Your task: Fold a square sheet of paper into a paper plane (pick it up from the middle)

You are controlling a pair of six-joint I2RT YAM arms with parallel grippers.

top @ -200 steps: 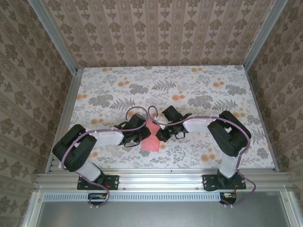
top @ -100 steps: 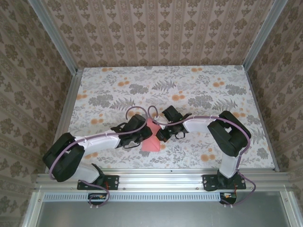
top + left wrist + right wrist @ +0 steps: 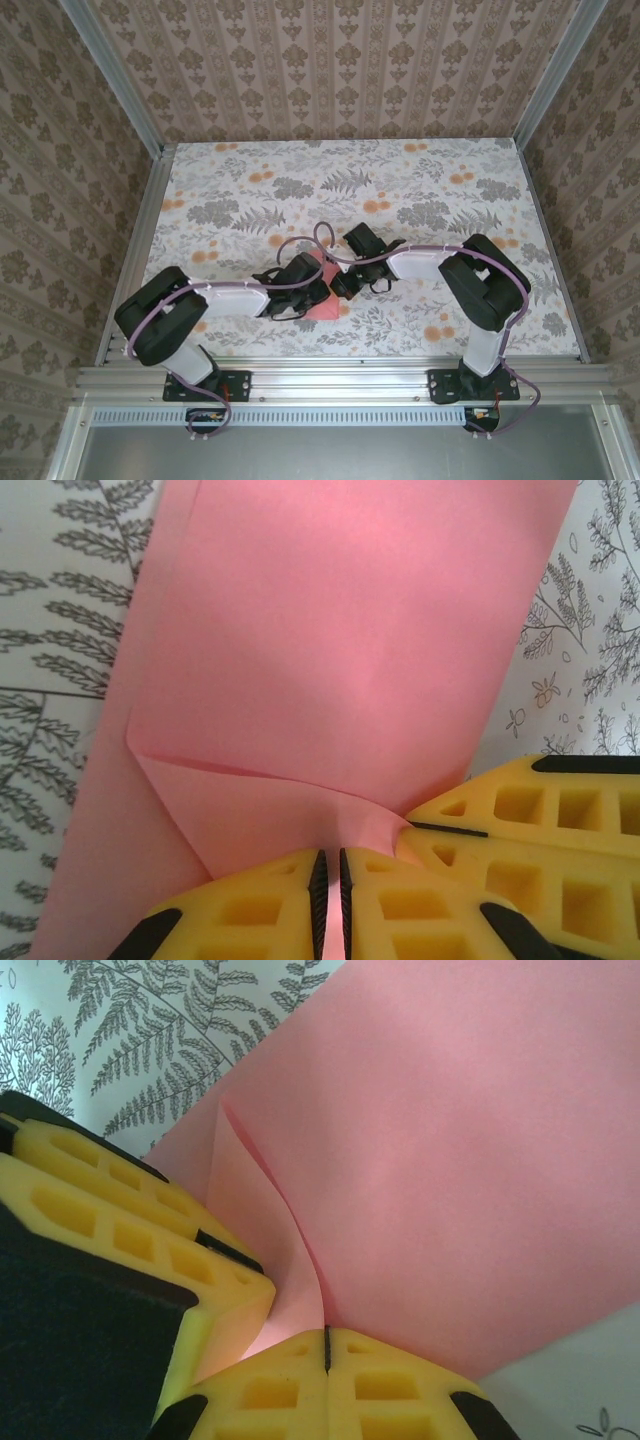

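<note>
**The right gripper pinches the pink sheet at mid-table**

We see the sheet of paper lying near the front middle of the table. It is a thin, matte pink-red piece, and the two grippers meet over it. From the left wrist it looks smooth and partly folded. One layer lies over another, each with a straight long edge, and a soft crease runs down into a raised ridge. The left gripper is slightly open at that ridge. Its yellow fingers, moulded with square recesses, leave just a sliver where the paper passes between them. The right gripper takes the same ridge from the other side, its pads pressed together with the paper curving into their seam. The two grippers sit just beside each other. Around the sheet, the tabletop carries a print of grey ferns and orange flowers.
</note>
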